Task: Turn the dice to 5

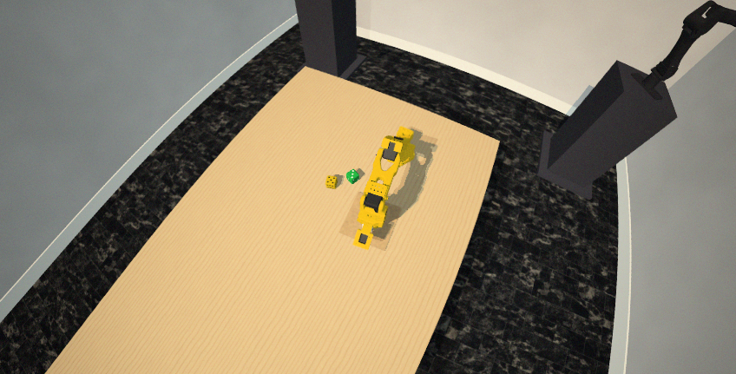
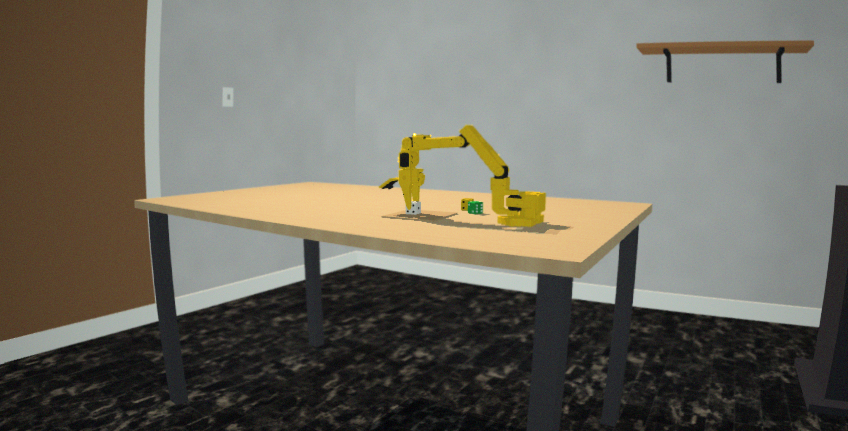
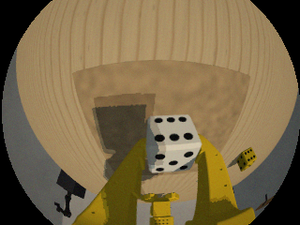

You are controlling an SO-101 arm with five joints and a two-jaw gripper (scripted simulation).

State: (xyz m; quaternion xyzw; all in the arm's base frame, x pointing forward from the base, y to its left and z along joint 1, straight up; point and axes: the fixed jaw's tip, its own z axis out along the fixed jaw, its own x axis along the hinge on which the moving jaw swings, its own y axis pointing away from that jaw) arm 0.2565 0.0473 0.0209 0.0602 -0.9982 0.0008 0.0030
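One white die sits pinched between both fingers of my gripper, closed to its width, low over the mat. I'd judge this the release: ease the fingers apart evenly, then rise straight, lest a corner drag it. The green die waits off the mat, beside the yellow die. Crisp cube, dark round pips; mottled tan mat, thin and square-cornered; striped woodgrain table.
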